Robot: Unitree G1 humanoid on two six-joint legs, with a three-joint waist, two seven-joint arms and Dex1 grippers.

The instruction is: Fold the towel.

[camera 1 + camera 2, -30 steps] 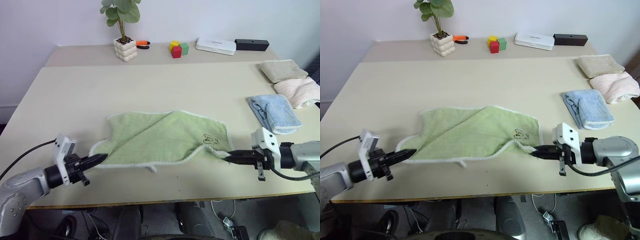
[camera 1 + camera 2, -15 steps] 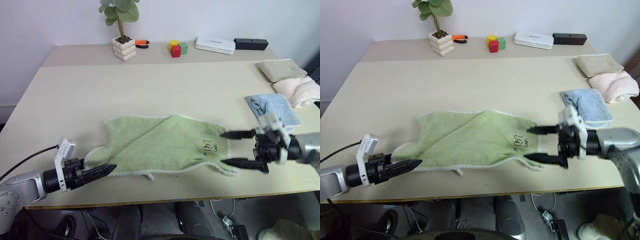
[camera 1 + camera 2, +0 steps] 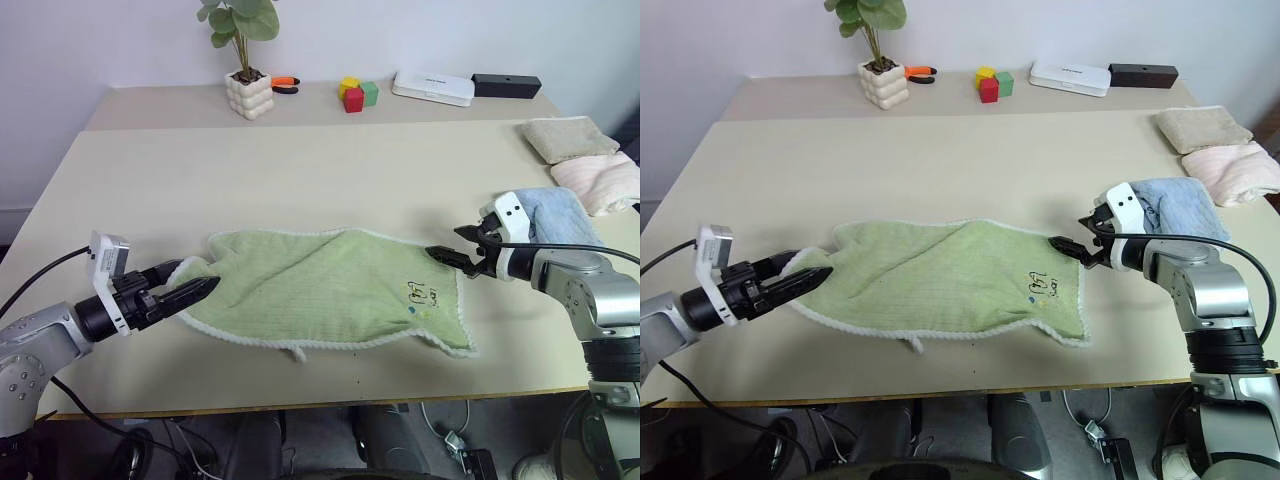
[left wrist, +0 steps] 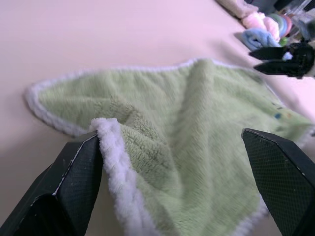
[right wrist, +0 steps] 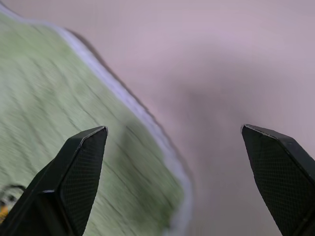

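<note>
Partly, the towel (image 3: 330, 290) hides the left end effector (image 3: 187, 287) fingertip — bunched.

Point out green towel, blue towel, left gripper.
green towel (image 3: 320, 290), left eye view, middle of the cloth.
blue towel (image 3: 560, 213), left eye view, top of the fold.
left gripper (image 3: 188, 282), left eye view, between open fingertips.

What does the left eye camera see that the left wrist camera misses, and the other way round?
Left eye alone: the plant, coloured blocks, white box, black box and beige towel. Left wrist alone: a close look at the green towel's raised whitish edge against one open finger. Both: the green towel, the open right gripper, the blue towel and the table.
</note>
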